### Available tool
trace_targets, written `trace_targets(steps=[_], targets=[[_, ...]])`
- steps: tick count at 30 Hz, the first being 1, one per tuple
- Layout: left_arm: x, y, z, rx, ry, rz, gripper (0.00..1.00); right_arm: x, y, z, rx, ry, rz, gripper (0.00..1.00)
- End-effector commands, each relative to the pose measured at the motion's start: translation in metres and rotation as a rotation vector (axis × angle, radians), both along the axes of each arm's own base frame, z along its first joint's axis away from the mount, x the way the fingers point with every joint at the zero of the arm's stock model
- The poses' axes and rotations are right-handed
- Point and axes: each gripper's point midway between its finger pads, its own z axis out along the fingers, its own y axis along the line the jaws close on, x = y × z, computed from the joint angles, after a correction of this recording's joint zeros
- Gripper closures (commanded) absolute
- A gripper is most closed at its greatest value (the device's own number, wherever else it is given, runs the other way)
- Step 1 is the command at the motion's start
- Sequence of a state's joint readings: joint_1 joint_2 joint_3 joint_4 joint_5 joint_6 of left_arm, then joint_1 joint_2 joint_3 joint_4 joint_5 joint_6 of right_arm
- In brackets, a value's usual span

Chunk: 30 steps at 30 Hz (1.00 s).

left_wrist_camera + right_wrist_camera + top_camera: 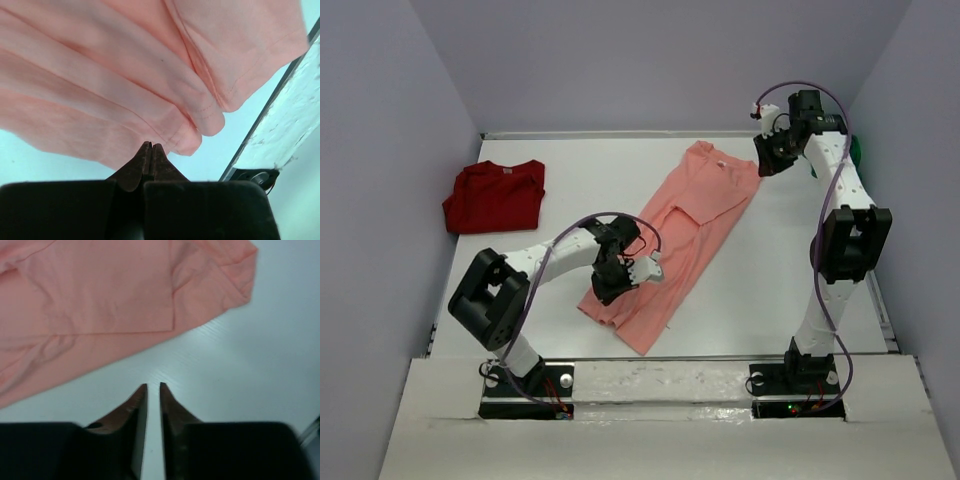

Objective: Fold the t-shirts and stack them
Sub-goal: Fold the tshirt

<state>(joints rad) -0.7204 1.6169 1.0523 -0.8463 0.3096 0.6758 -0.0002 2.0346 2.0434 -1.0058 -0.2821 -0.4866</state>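
Note:
The salmon-pink t-shirt (692,215) lies folded lengthwise as a long strip, slanting from the far middle to the near middle of the white table (770,290). My left gripper (610,285) is over its near left edge. In the left wrist view its jaws (151,145) are pressed together at the bunched hem of the shirt (125,65). My right gripper (767,160) hovers beside the shirt's far right sleeve. Its jaws (153,385) stand a narrow gap apart and hold nothing, over bare table next to the shirt (100,290). The dark red t-shirt (495,195) lies folded at the far left. A bit of the bright green t-shirt (856,150) shows behind the right arm.
Grey walls close the table in on the left, back and right. The table's near edge with a dark rail (270,110) runs just beside the salmon shirt's hem. The arm bases (525,385) stand at the near edge.

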Motion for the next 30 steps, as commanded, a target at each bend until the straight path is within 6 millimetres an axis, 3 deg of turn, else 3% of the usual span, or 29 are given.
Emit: trace_targets(steps=[1, 3, 6, 8, 9, 12, 13, 15, 21, 30], targets=[[0.046, -0.013, 0.054, -0.204, -0.139, 0.129, 1.0, -0.061, 0.038, 0.011, 0.155, 0.133, 0.172, 0.95], [0.078, -0.017, 0.084, -0.351, -0.198, 0.212, 1.0, -0.074, 0.046, 0.001, 0.162, 0.181, 0.198, 1.0], [0.136, 0.016, 0.112, -0.448, -0.332, 0.4, 1.0, -0.093, 0.069, -0.009, 0.154, 0.214, 0.262, 1.0], [0.157, 0.034, 0.121, -0.472, -0.399, 0.485, 1.0, -0.107, 0.093, -0.014, 0.131, 0.238, 0.328, 1.0], [0.177, 0.05, 0.129, -0.49, -0.469, 0.567, 1.0, -0.116, 0.102, -0.02, 0.133, 0.263, 0.347, 1.0], [0.2, 0.078, 0.129, -0.48, -0.547, 0.68, 1.0, -0.142, 0.137, -0.032, 0.117, 0.321, 0.438, 1.0], [0.203, 0.081, 0.126, -0.478, -0.547, 0.707, 1.0, -0.153, 0.143, -0.043, 0.11, 0.357, 0.455, 1.0], [0.206, 0.086, 0.116, -0.467, -0.533, 0.732, 1.0, -0.148, 0.152, -0.06, 0.06, 0.329, 0.444, 1.0], [0.205, 0.087, 0.1, -0.445, -0.491, 0.753, 1.0, -0.112, 0.139, -0.113, -0.061, 0.345, 0.304, 1.0], [0.199, 0.087, 0.11, -0.466, -0.518, 0.745, 1.0, -0.07, 0.117, -0.136, -0.218, 0.262, 0.174, 1.0]])
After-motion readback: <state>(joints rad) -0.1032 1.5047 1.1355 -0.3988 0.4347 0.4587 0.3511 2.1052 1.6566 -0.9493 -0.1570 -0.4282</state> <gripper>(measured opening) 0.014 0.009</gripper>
